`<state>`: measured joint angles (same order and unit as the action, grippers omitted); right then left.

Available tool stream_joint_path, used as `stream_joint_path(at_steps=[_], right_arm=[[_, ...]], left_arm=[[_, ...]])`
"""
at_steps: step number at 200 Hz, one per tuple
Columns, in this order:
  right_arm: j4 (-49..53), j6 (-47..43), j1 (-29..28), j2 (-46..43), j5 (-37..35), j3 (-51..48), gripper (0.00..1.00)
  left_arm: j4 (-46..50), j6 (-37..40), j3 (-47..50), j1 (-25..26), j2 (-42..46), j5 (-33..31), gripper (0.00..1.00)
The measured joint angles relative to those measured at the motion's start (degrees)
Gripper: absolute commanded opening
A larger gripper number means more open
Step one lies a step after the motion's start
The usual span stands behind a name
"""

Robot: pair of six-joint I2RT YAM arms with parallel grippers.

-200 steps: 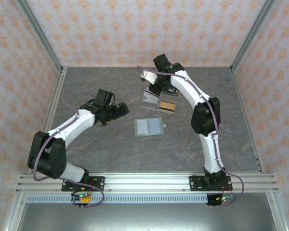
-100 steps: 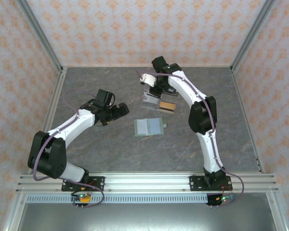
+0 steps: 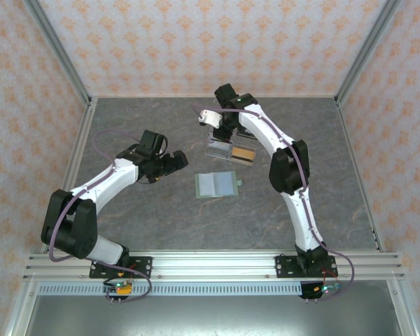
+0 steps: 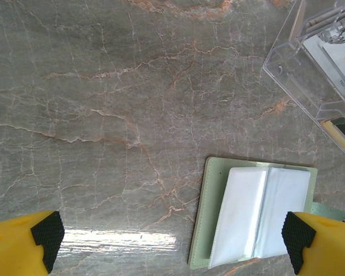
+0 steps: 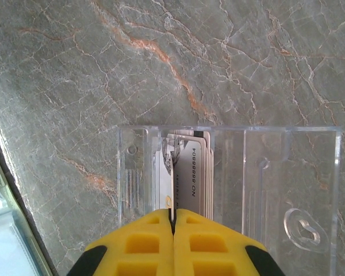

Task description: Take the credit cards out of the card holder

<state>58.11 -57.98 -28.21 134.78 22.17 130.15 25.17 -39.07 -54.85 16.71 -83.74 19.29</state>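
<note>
**Overhead, the right end effector pinches a card at the clear stand; the card holder lies open mid-tabletop**

From the top camera, the card holder (image 3: pixel 215 185) lies spread open and flat near the middle of the grey marbled tabletop (image 3: pixel 126 126), between the two arms and a little nearer the arm bases than the clear acrylic stand (image 3: pixel 220 148). The left wrist camera shows its pale green cover (image 4: pixel 202 218) underneath, with glossy clear sleeves fanned out on top. Whether any sleeve holds a card cannot be told.

The right end effector (image 5: pixel 173 221) hangs directly over the stand (image 5: pixel 276 184). Its yellow fingers (image 5: pixel 144 241) are pressed together, and a thin card (image 5: pixel 171 192) stands edge-on between them, reaching down into the left compartment. Several more cards (image 5: pixel 195 172) stand upright in that same compartment, just beside the gripped one; one of them bears printed digits. The right compartment looks bare apart from a moulded mark in the plastic.

A card with an orange face and a dark stripe (image 3: pixel 243 155) sits at the right end of the stand; whether it is inside the stand or beside it cannot be told.

The left end effector (image 4: pixel 171 238) hovers over the tabletop to the left of the card holder, its fingers spread wide apart and gripping nothing. One black-padded fingertip (image 4: pixel 296 241) overlaps the holder's right edge in the wrist view; the other (image 4: pixel 46 236) is over bare stone.
</note>
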Motion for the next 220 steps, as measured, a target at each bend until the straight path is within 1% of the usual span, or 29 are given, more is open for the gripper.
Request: stream_joint_path(at_steps=[161, 181, 190, 220], right_arm=[[-0.28, 0.76, -0.07, 0.96, 0.31, 2.10, 0.00], [-0.26, 0.72, -0.15, 1.40, 0.31, 2.10, 0.05], [-0.26, 0.70, -0.15, 1.60, 0.28, 2.10, 0.10], [-0.35, 0.22, -0.26, 1.79, -0.20, 2.10, 0.19]], left_arm=[[0.00, 0.15, 0.00, 0.00, -0.85, 1.27, 1.00], [0.00, 0.15, 0.00, 0.00, -0.90, 1.27, 1.00], [0.00, 0.13, 0.00, 0.00, -0.92, 1.27, 1.00], [-0.02, 0.13, 0.00, 0.00, -0.92, 1.29, 1.00]])
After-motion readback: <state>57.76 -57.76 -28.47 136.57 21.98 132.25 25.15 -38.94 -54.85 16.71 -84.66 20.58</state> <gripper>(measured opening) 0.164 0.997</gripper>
